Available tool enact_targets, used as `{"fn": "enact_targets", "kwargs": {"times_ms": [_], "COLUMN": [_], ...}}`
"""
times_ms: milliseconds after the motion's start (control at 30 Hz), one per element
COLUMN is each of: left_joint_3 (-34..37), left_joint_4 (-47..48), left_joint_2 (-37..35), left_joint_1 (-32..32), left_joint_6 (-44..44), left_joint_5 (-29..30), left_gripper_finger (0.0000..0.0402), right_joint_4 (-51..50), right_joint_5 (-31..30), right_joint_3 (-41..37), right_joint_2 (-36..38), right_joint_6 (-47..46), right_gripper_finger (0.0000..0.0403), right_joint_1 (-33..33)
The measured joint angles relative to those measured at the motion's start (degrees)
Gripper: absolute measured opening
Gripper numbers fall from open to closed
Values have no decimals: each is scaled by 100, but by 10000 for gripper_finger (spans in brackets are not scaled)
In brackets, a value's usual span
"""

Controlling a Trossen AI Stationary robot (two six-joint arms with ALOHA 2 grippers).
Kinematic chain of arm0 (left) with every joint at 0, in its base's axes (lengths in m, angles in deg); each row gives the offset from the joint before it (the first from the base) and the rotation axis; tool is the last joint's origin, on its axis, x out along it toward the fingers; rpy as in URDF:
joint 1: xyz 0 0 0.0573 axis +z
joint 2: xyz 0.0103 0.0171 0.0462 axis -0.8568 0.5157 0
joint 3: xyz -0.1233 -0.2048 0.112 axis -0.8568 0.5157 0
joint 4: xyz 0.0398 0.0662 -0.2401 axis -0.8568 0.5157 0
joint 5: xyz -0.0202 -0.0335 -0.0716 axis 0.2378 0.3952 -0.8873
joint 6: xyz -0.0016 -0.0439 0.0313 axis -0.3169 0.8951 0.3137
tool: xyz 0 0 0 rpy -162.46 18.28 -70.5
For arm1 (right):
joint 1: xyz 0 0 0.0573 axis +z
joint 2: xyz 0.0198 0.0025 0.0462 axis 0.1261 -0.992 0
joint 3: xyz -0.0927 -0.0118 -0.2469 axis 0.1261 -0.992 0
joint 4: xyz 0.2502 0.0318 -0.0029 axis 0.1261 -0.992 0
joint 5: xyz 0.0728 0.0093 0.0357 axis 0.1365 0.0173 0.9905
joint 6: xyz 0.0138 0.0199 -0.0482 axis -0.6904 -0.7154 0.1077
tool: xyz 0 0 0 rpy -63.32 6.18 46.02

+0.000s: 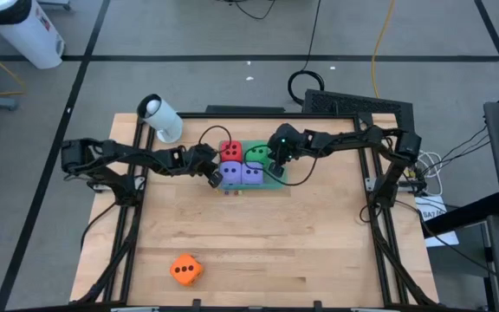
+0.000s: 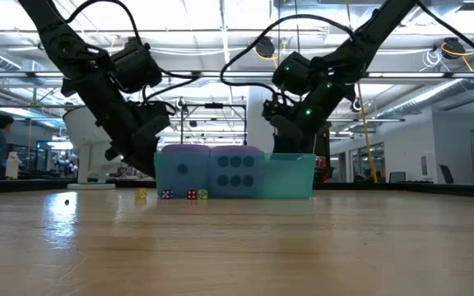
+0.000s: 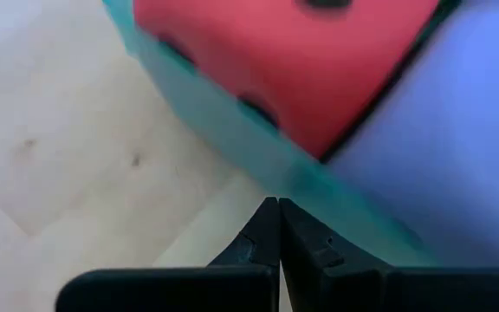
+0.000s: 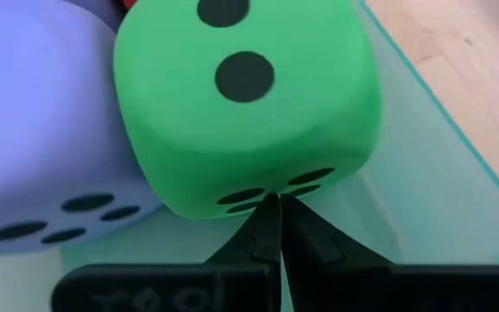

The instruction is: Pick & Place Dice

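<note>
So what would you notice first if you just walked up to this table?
The bright cluster in the teal tray at the table's far middle: red die, green die, two purple-blue dice. Both shut grippers, left gripper and right gripper, crowd it, while the orange die sits alone near the front edge.

red die (image 1: pixel 230 152), green die (image 1: pixel 255 154), two purple-blue dice (image 1: pixel 242 174), orange die (image 1: pixel 185 269), all dark-pipped; teal tray (image 2: pixel 290 177).
</note>
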Motion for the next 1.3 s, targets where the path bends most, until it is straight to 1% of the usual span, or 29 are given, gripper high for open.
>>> {"fn": "enact_targets", "kwargs": {"times_ms": [167, 233, 400, 533, 733, 933, 1033, 1133, 1200, 1300], "left_joint_3": [0, 1, 4, 4, 4, 4, 2, 0, 0, 0], "left_joint_4": [-150, -173, -172, -158, -53, 84, 311, 821, 1134, 1574], "left_joint_2": [80, 81, 81, 81, 57, 25, -248, -686, -1082, -1723], "left_joint_1": [56, 64, 64, 64, 64, 64, 49, -51, -195, -515], "left_joint_6": [-82, -92, -147, -148, -152, -245, -286, -291, -291, -297], "left_joint_5": [-97, -117, -119, -118, -108, -93, 74, 344, 562, 843], "left_gripper_finger": [2, 4, 2, 7, 4, 8, 3, 6, 4, 3], "right_joint_4": [173, 275, 382, 212, -71, -90, -195, -430, -601, -495], "right_joint_5": [15, 110, 90, 101, 108, 98, -132, -729, -993, -859], "right_joint_3": [254, 310, 324, 336, 344, 344, 344, 344, 337, 191], "right_joint_2": [-239, -256, -253, -221, -207, -122, 113, 493, 827, 1384], "right_joint_6": [122, 249, 511, 209, -224, -236, -209, 62, 264, 650], "right_gripper_finger": [0, 0, 0, 0, 0, 0, 0, 0, 0, 0], "right_joint_1": [33, 35, 47, 49, 60, 82, 108, 222, 336, 536]}}
